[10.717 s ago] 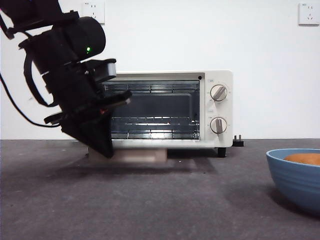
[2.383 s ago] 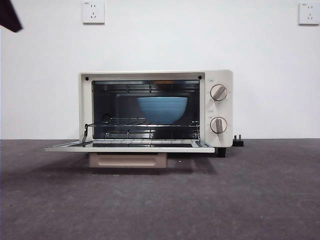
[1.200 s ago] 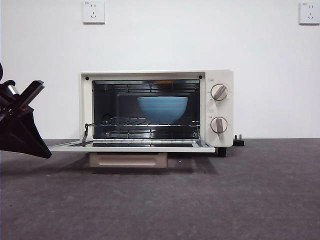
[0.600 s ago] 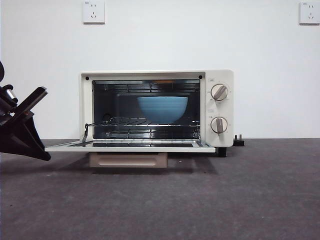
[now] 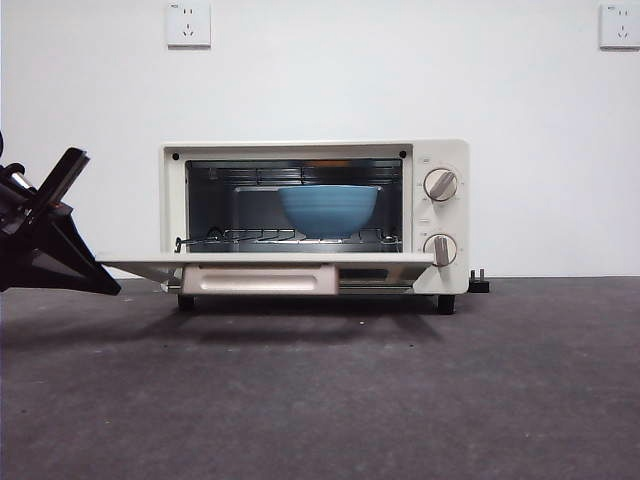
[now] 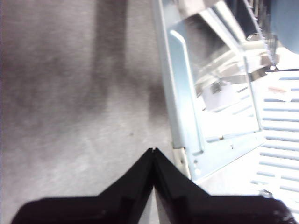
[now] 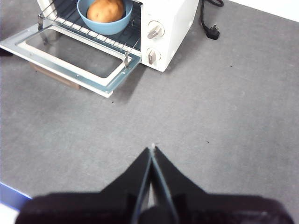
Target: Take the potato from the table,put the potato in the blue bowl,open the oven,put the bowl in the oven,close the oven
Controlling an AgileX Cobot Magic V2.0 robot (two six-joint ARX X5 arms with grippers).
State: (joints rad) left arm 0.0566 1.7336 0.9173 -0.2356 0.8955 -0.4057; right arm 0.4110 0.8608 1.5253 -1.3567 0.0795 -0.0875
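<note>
Two grippers show in your views, and both have their black jaws pressed together with nothing between them. Your left gripper sits low at the outer corner of the oven door, just beside the door's metal edge; in the front view it is the dark wedge at the left, its tip meeting the door's left end. Whether the tip is under the door or only against it, you cannot tell from these views. Your right gripper hangs high over bare table, well apart from the oven.

The door is partly raised, tilted rather than flat, with its beige bar handle facing you under the door's front edge. The cream-white TOSHIBA toaster oven stands on the dark grey table. Inside, the blue bowl rests upright on the wire rack, towards the knob side. In the right wrist view you see the potato lying in the bowl. A black plug and cord lie on the table beside the oven.
</note>
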